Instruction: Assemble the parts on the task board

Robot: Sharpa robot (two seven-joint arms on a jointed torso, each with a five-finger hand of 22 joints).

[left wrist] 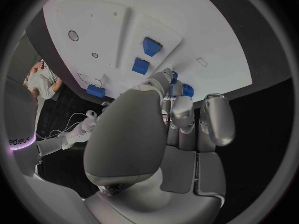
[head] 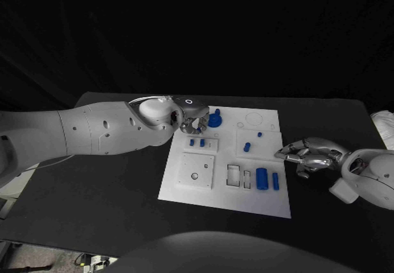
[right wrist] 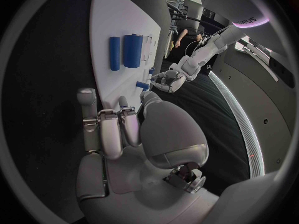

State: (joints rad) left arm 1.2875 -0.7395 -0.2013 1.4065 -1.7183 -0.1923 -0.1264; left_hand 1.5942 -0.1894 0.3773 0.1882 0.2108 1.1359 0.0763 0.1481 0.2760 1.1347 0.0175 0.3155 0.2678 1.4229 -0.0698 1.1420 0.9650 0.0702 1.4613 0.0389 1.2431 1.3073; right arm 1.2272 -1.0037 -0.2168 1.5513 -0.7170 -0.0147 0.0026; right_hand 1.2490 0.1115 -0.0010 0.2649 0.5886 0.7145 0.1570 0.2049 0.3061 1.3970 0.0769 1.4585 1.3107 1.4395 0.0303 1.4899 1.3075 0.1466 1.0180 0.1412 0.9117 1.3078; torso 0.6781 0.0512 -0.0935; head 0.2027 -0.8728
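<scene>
The white task board (head: 185,190) lies in the middle of the black table. My left hand (head: 192,120) is over its far left corner, fingers bent around a small blue part (head: 215,119). In the left wrist view the fingertips (left wrist: 179,107) pinch that blue part (left wrist: 186,90). Two small blue pegs (head: 196,143) stand just below it, seen as blue blocks (left wrist: 146,55) in the left wrist view. My right hand (head: 306,156) hovers at the board's right edge, fingers loosely bent and apart, holding nothing. A thick blue cylinder (head: 262,178) and a thinner one (head: 275,181) lie near it.
Two more small blue pieces (head: 247,146) stand on the board's upper right plate. Two empty rectangular slots (head: 241,176) sit left of the cylinders, and a square plate with a hole (head: 195,170) beside them. A white object (head: 384,128) lies at the table's right edge.
</scene>
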